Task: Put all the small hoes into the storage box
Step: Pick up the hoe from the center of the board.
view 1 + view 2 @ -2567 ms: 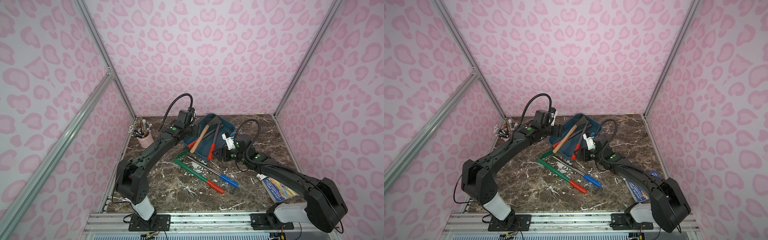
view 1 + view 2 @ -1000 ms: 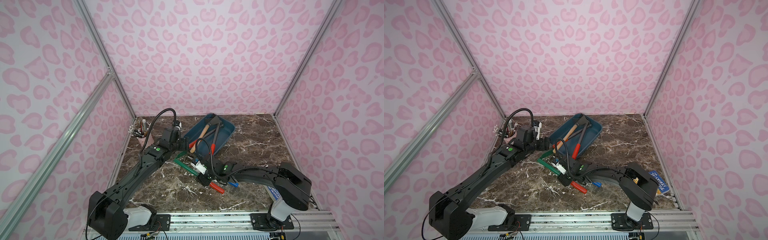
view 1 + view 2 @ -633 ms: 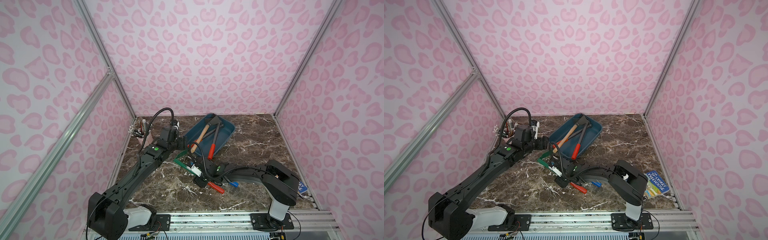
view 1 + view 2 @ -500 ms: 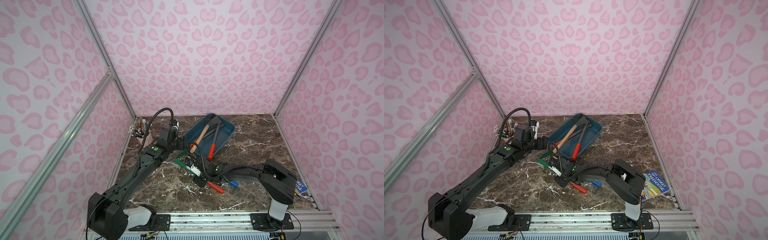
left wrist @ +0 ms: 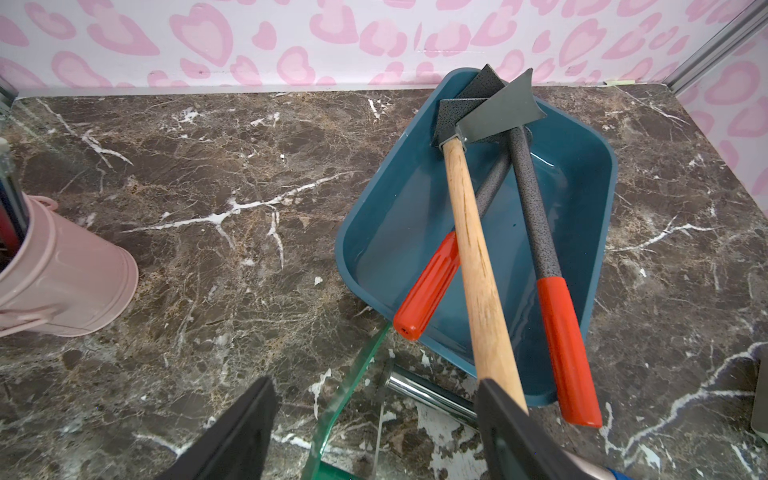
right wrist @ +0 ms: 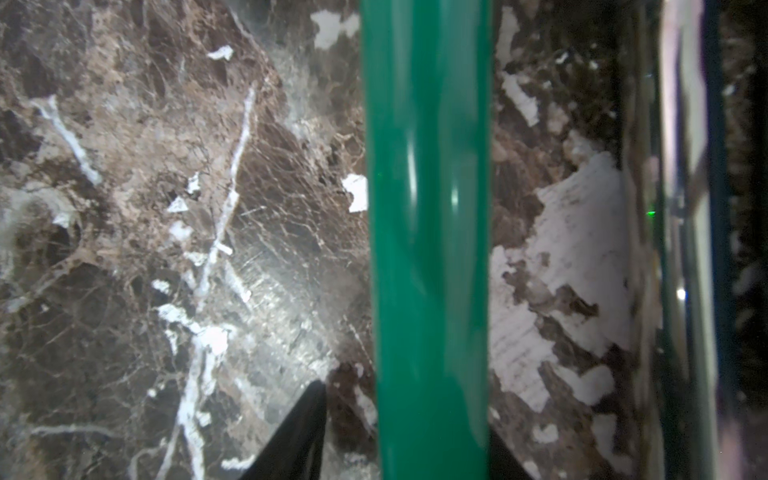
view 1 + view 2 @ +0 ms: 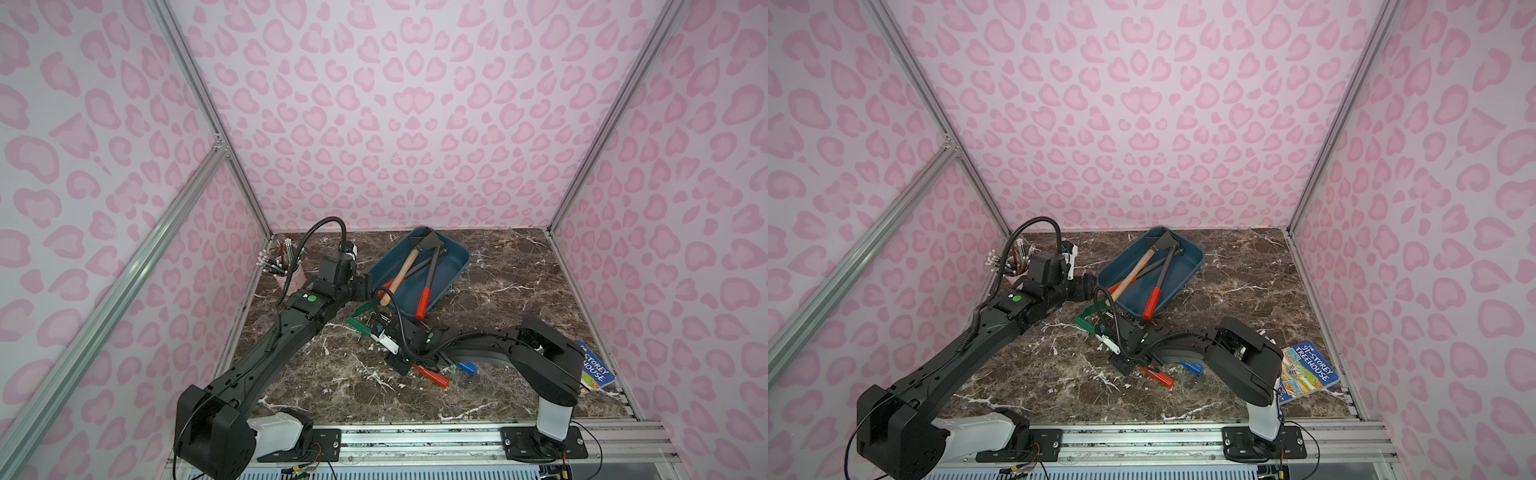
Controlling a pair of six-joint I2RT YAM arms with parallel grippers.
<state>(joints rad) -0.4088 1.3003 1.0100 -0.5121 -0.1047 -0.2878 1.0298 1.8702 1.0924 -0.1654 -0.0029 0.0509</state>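
Marble bench [image 7: 498, 299] — wooden-handled, grey-bladed hoe [image 5: 469, 232] lies in box [image 5: 347, 257], handle overhanging its rim; left jaws wide, empty; right jaws straddle green handle [image 6: 428, 249] — cannot tell if gripped.

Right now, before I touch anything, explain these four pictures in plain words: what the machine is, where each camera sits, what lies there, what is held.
Two black robot arms, the left arm and the right arm, stand on a rail at the front of a brown marble-patterned table. Two pictures look down from twin overhead cameras; the other two come from a camera on each wrist. A shallow dark teal plastic tray holds a wooden-handled hoe and two grey metal tools with red grips. A pink pencil cup stands nearby, and a picture book lies at the table's edge. The left hand is open, holding nothing. The right hand straddles a green-handled tool on the table, with a gap on one side, so it is not gripped yet.
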